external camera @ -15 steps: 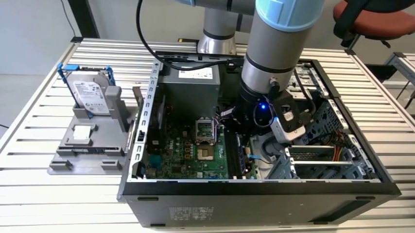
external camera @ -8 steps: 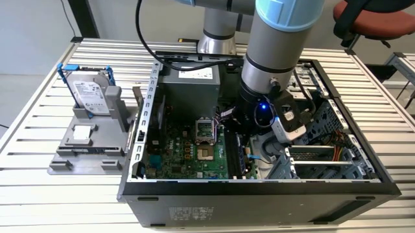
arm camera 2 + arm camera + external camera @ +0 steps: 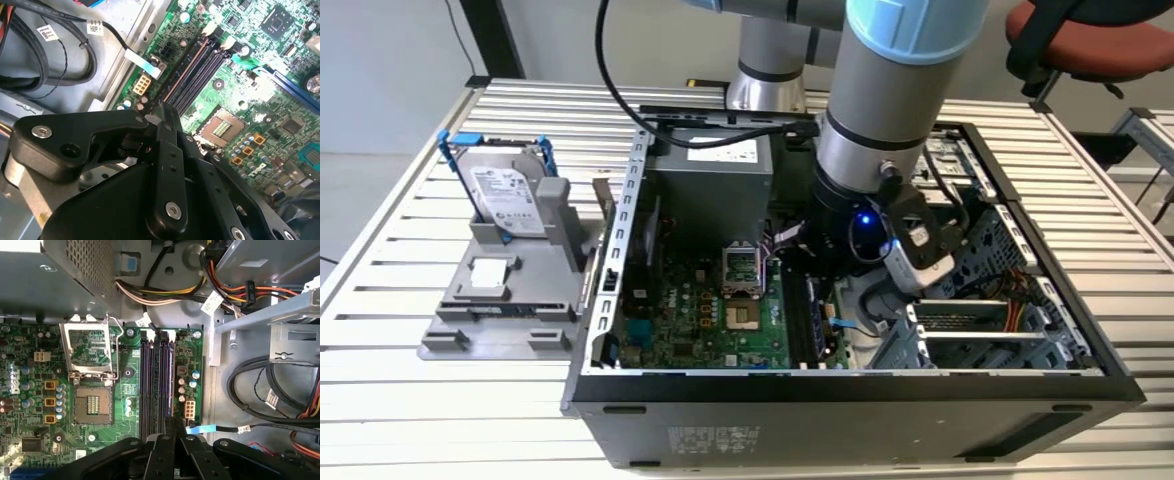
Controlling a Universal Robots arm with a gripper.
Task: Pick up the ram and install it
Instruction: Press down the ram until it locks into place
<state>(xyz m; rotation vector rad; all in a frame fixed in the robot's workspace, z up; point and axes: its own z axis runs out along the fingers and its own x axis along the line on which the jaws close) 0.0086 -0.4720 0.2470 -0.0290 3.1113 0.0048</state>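
The ram is a thin dark stick seen edge-on, standing along the outermost of the motherboard's memory slots, on the side nearest the cables. It also shows as a narrow dark line in the first wrist view and as a dark strip in the exterior view. My gripper is down inside the open computer case, its black fingers shut on the middle of the ram. Whether the ram is fully seated in the slot cannot be told.
Left of the case, a grey stand holds a silver hard drive in a blue frame and a small white-topped square part. The CPU socket, power supply, black cables and drive cage crowd the slots.
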